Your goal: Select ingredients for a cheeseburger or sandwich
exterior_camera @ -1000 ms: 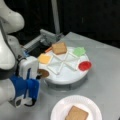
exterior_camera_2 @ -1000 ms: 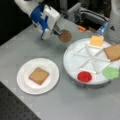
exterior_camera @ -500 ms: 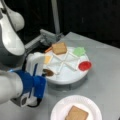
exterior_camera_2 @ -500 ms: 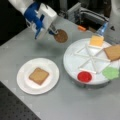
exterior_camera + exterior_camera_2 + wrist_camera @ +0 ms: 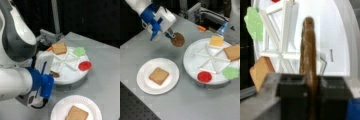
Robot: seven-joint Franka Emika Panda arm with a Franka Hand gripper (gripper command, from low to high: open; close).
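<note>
Patty (image 5: 178, 39) hangs edge-on, pinched in my gripper (image 5: 173, 37) above the tabletop (image 5: 157, 47), between the divided tray (image 5: 192, 62) and the plate (image 5: 143, 82), whose toast (image 5: 158, 75) lies toward a front view's bottom left of it.

A matte grey tabletop (image 5: 195, 105) fills the foreground in both front views; behind it the backdrop (image 5: 95, 17) is black.

So the grey bench (image 5: 195, 105) has two things sitting straight on it: a white paper plate (image 5: 145, 85) toward a front view's left, and just beside it a round divided white tray (image 5: 192, 65).
</note>
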